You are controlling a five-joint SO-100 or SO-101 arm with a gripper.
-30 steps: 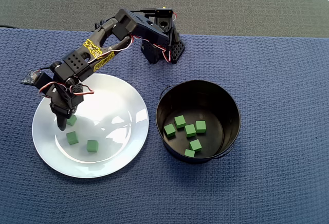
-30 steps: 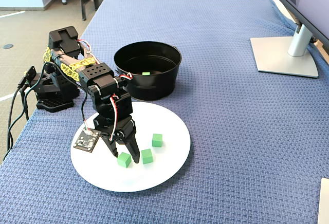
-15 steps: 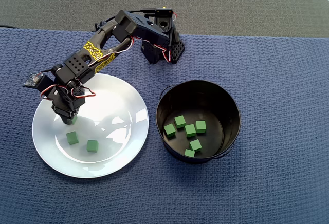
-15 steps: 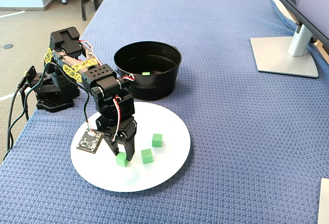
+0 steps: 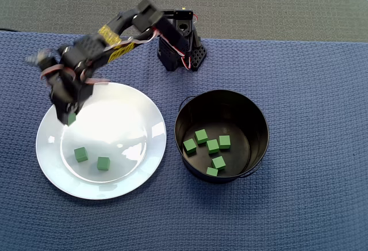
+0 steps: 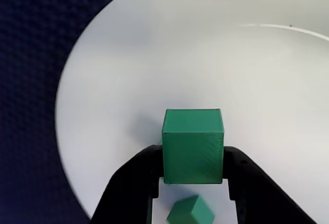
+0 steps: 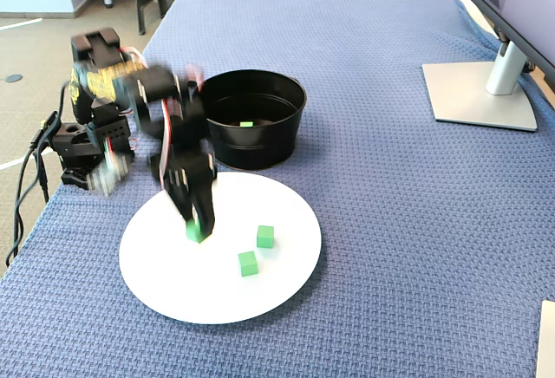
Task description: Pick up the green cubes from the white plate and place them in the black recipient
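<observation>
My gripper (image 5: pixel 69 118) is shut on a green cube (image 6: pixel 193 146) and holds it raised over the left part of the white plate (image 5: pixel 133 118). The arm is blurred in the fixed view, where the held cube (image 7: pixel 195 231) hangs at the tips of the gripper (image 7: pixel 197 229). In the wrist view the cube sits squarely between the black fingers (image 6: pixel 134 183). Two more green cubes (image 5: pixel 80 154) (image 5: pixel 103 163) lie on the plate. The black recipient (image 5: pixel 265 125) stands to the plate's right with several green cubes (image 5: pixel 213 145) on its bottom.
A blue woven cloth (image 5: pixel 310 90) covers the table. The arm's base (image 5: pixel 179 50) sits behind the plate and pot. A monitor stand (image 7: pixel 479 94) is at the far right of the fixed view. Cables (image 7: pixel 35 166) hang off the table's left edge.
The gripper closed on the cube nearest it and has lifted it off the plate, rising and pulling back toward the base. The other two plate cubes have not moved.
</observation>
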